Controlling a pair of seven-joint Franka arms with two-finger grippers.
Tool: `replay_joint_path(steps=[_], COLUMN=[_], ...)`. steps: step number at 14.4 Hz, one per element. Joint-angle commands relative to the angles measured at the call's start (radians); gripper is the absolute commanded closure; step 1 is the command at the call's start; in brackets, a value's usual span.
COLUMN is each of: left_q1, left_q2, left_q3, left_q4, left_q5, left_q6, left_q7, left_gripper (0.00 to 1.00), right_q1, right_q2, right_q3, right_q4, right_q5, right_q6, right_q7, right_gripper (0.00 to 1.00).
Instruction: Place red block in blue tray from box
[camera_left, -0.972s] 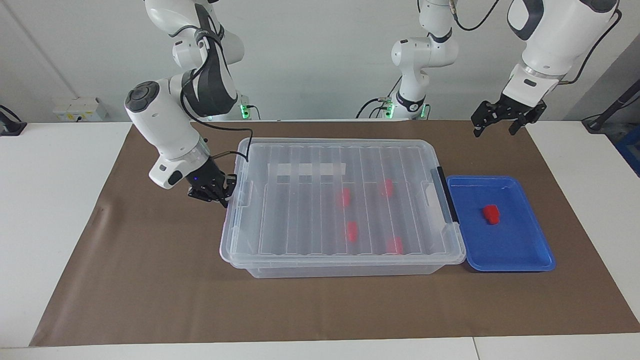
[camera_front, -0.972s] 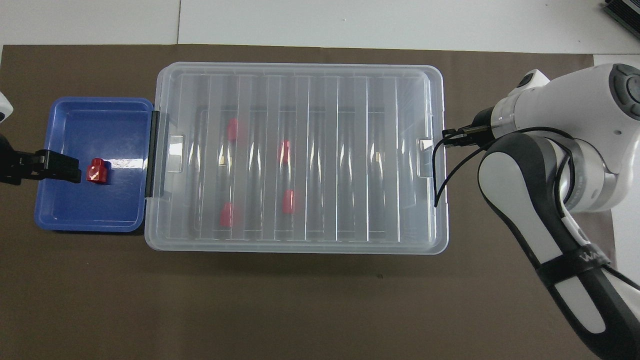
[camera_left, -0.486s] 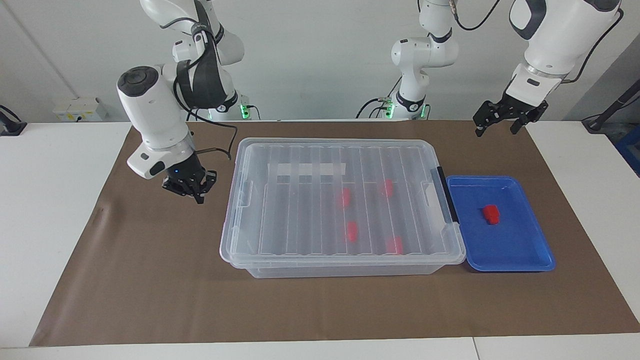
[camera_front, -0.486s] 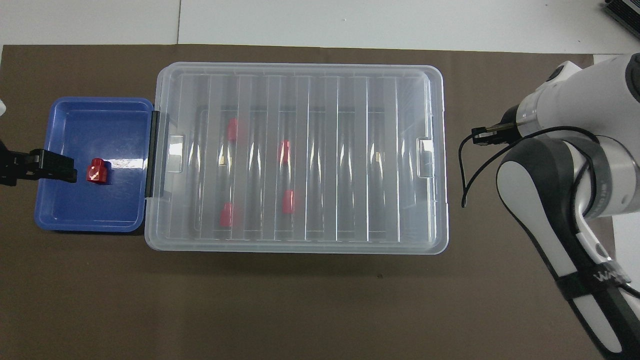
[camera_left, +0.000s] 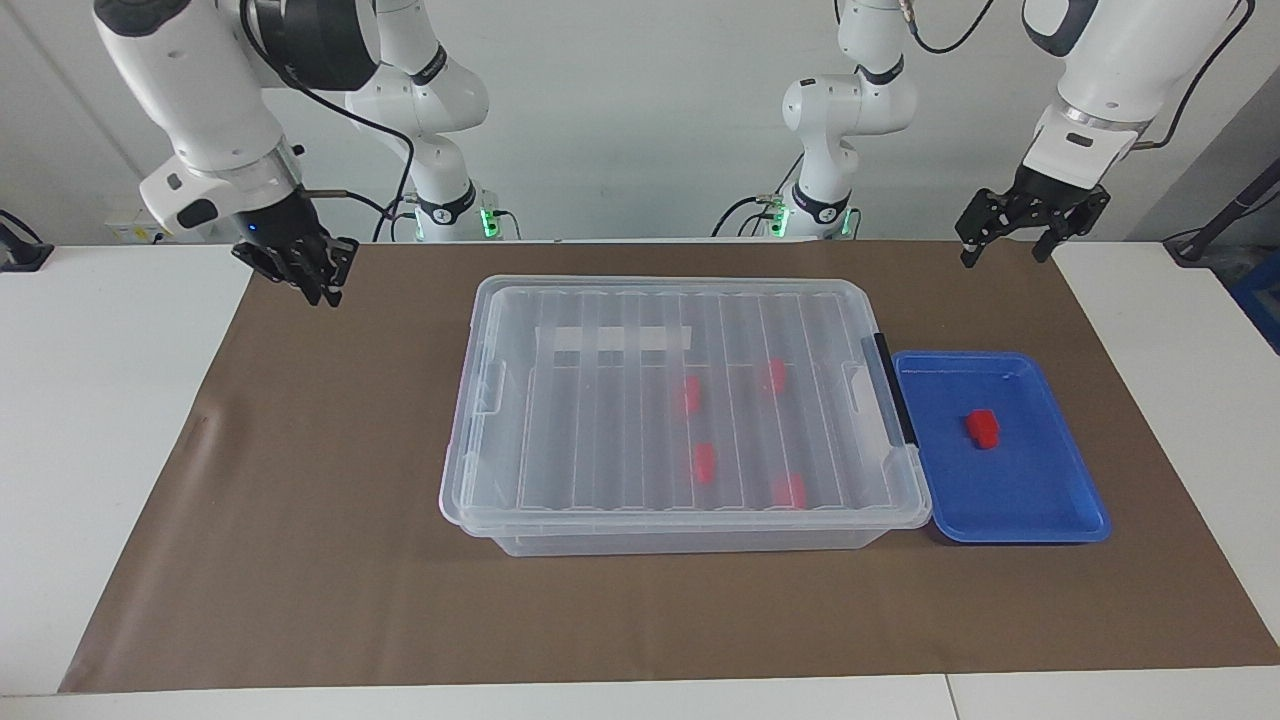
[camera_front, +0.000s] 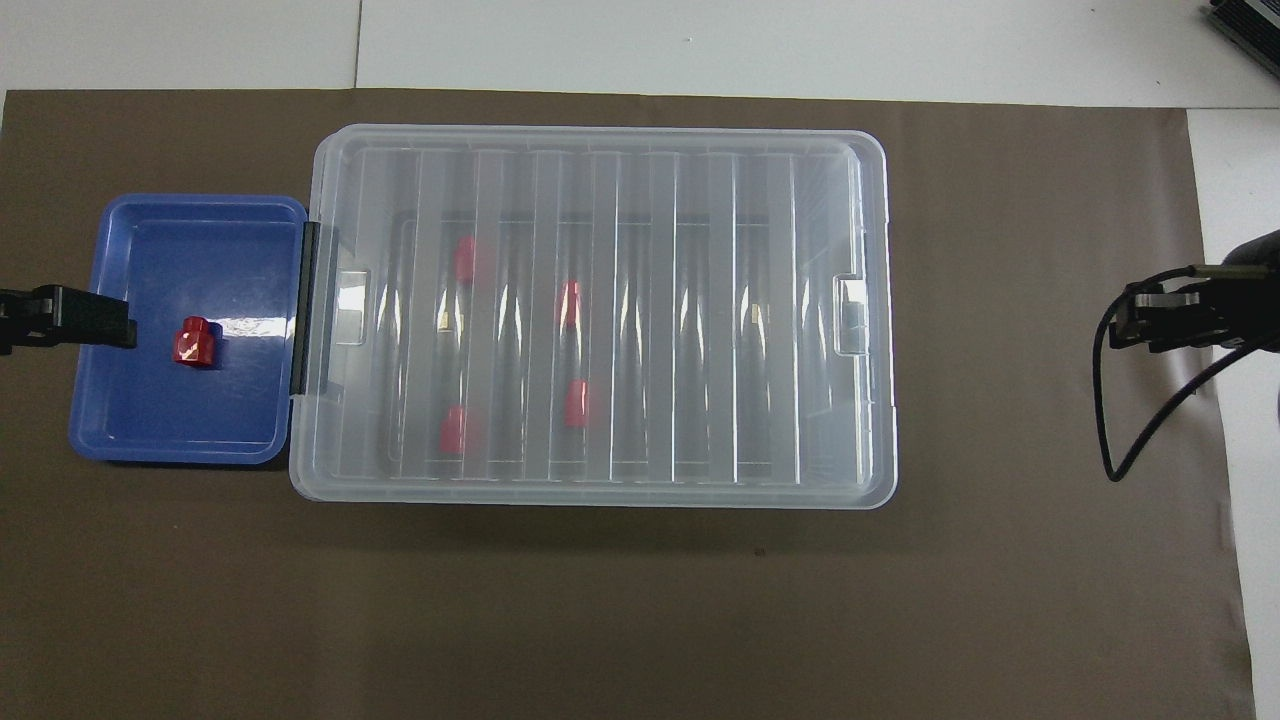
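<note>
Tabletop (camera_left: 120, 420): white, carrying a brown mat (camera_left: 330, 560) on which all the task's things stand.
Box (camera_left: 680, 520): clear bin in the middle of the mat, ribbed lid (camera_left: 600, 400) seated flat on it, black clip handle (camera_left: 893, 390) at the end toward the left arm's end of the tabletop. Judgement: the box reads as closed, so no further access to it is called for.
Blue tray (camera_left: 1060, 510): just beside the box's clip end, touching or nearly touching it; upright and level.
Blocks in box (camera_left: 704, 462): four red blocks show through the lid, lying on the box floor, well apart from one another.
Red block (camera_left: 983, 427): lies in the blue tray, near its middle, free of both hands. Judgement: the placing is done; the step in hand is clearing the arms away.
Right hand (camera_left: 303, 262): raised over the mat's edge toward the right arm's end of the tabletop, well apart from the box, holding nothing. Whether its fingers stand open or closed cannot be told.
Left hand (camera_left: 1030, 225): raised near the mat's edge toward the left arm's end, apart from the tray; fingers spread wide, empty.
Procedure, judgement: lift each hand clear before moving sideways, so no finger catches the lid's rim or nudges the tray.
Risk, judgement: a knock on the light tray could slide it and shift the block.
</note>
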Motion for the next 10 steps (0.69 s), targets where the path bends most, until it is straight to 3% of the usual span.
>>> replay_joint_path(steps=[1,10], left_q1=[-0.020,-0.029], left_q2=[-0.009,-0.010], left_q3=[0.014,0.010], left_q4=[-0.003,-0.005], left_q5=[-0.005,-0.005], left_q6=[0.013,0.021], left_q7=[-0.002,-0.014], left_gripper=[0.00,0.00], right_q1=[-0.051,-0.042], right_q2=[-0.010,0.001], right_q3=[0.006,0.020], right_q4=[0.002,0.074], right_q5=[0.022,0.019], right_q6=[-0.059,-0.086], right_q7=[-0.008,-0.066], right_gripper=[0.00,0.00])
